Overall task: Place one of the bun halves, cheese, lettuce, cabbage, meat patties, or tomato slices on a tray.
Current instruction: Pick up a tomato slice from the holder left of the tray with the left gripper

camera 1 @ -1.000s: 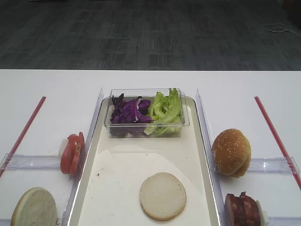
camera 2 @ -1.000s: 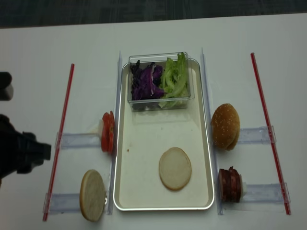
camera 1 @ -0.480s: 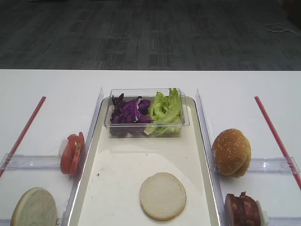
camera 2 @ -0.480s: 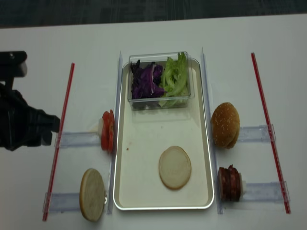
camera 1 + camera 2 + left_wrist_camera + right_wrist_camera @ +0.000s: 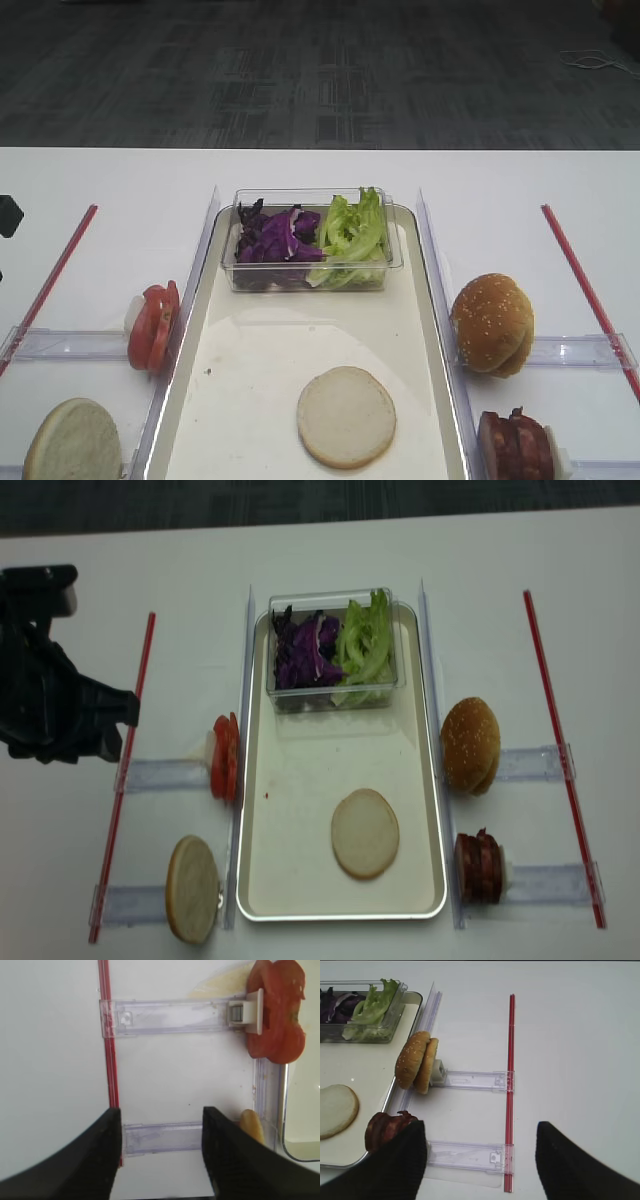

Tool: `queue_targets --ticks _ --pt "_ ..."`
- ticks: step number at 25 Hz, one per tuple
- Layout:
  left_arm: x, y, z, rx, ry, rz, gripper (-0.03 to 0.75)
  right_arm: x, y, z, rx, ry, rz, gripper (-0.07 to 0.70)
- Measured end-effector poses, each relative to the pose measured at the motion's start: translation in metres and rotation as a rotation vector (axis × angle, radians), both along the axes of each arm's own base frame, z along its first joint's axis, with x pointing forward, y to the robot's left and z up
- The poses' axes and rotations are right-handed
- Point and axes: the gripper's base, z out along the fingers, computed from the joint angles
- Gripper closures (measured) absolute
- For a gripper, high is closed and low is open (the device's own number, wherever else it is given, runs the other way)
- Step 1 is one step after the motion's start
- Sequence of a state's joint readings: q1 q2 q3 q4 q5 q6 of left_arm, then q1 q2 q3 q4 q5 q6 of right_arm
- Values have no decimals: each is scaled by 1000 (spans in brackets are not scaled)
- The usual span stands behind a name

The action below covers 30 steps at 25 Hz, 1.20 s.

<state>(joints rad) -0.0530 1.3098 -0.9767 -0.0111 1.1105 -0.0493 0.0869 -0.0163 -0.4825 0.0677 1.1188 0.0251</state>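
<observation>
We've got one flat bun half (image 5: 365, 832) lying face-up on the tray (image 5: 300, 880), toward its near edge, so one item is arguably placed already. The clear tub (image 5: 335, 685) w/ cabbage (image 5: 300, 655) and lettuce (image 5: 362, 640) sits at the tray's far end.

Off the tray's left edge, the tomato slices (image 5: 225, 756) stand upright on a clear rack (image 5: 165, 773), just beside the rim. Another flat bun half (image 5: 192, 887) stands on the rack nearer the front-left corner of the tabletop. Off the right edge: a sesame bun (image 5: 471, 744) on its rack and the meat patties (image 5: 478, 864) on the one nearer us.

Our left gripper (image 5: 160, 1152) hovers above the tabletop left of the tomato rack, near the red strip (image 5: 125, 770); fingers partly open, nothing between them. Right gripper (image 5: 480, 1160) hangs over the right side near the patty rack, fingers also apart and empty.

We judge tomato is the next pick, approach phase only.

Risks from here:
- Slices are thin, wet-looking and packed together, so we may grab two, or one may slip out mid-carry.
- Rack's white stopper (image 5: 252, 1011) touches the slices; a finger landing on it could shove the whole rack or tip the stack.
- The tray rim is raised and close by, so a low carry could clip it.
- Dropping on the bun off-centre = slice sliding onto bare tray.
</observation>
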Motion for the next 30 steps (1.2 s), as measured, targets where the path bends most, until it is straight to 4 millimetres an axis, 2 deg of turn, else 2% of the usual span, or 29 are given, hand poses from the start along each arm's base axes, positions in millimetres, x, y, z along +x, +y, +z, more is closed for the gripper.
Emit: queue_targets --ticks 16,30 --pt "39 -2 -10 2 38 0 336 0 0 0 0 0 0 157" --pt "61 -3 -26 4 79 0 336 0 0 0 0 0 0 157"
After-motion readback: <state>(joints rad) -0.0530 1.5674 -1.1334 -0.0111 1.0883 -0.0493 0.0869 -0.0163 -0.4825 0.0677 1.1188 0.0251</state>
